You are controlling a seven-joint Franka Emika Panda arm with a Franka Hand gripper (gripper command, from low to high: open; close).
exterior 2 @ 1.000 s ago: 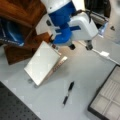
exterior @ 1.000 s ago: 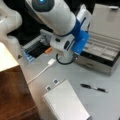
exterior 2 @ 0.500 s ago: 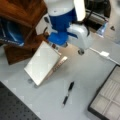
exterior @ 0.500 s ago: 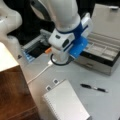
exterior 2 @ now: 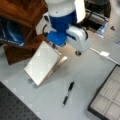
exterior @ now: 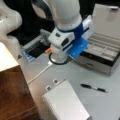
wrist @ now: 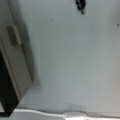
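You've got the gripper [exterior: 59, 57] hanging over the white cable [exterior: 40, 72], just left of the grey compartment box [exterior: 100, 65]. Can't tell whether its fingers are apart. Keep low and slow, clear of the box wall. The black pen [exterior: 93, 88] lies below the box.

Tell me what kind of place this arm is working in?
Likely a lab workbench: a grey table with a notebook, a pen, an open compartment case and a white cable; a perforated black board at one edge.
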